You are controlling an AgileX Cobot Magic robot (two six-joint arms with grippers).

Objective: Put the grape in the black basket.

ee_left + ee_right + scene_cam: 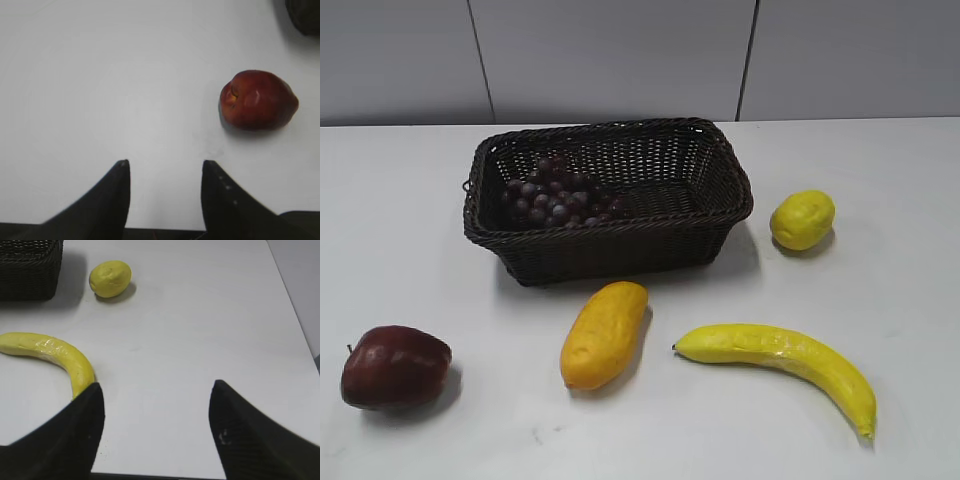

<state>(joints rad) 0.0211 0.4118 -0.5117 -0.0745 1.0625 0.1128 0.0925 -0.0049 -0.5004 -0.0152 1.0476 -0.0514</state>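
The bunch of dark purple-red grapes lies inside the black wicker basket, in its left half. The basket stands at the middle back of the white table; a corner of it shows in the left wrist view and the right wrist view. Neither gripper shows in the exterior view. My left gripper is open and empty above bare table, left of the apple. My right gripper is open and empty above bare table, right of the banana's tip.
A dark red apple lies at the front left. A yellow-orange mango lies in front of the basket. A banana lies front right. A lemon sits right of the basket.
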